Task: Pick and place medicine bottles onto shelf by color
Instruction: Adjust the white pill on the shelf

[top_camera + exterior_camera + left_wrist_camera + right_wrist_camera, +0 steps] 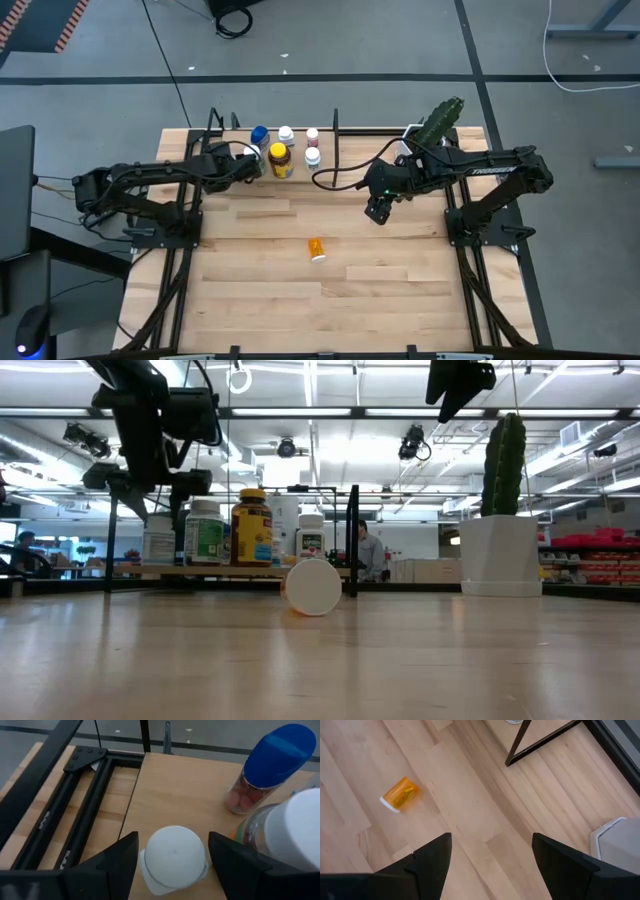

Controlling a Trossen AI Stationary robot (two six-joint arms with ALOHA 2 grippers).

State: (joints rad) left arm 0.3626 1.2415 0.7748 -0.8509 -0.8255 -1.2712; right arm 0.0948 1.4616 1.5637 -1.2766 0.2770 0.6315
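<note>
The left gripper (172, 855) reaches forward, fingers (120, 857) spread wide; the right gripper (377, 212) hangs raised, fingers (432, 857) parted.

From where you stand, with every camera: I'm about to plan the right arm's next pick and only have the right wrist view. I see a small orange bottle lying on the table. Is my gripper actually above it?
Observer: No. In the high view the right gripper hangs off to one side of the orange bottle, nearer the shelf, fingers open.
Operator: Which way does its cap point?
Observer: The low view shows the white cap facing that camera, away from the shelf.
Operator: And the left arm?
Observer: The left gripper is open around a white-capped bottle standing on the shelf, beside the blue-capped bottle.
</note>
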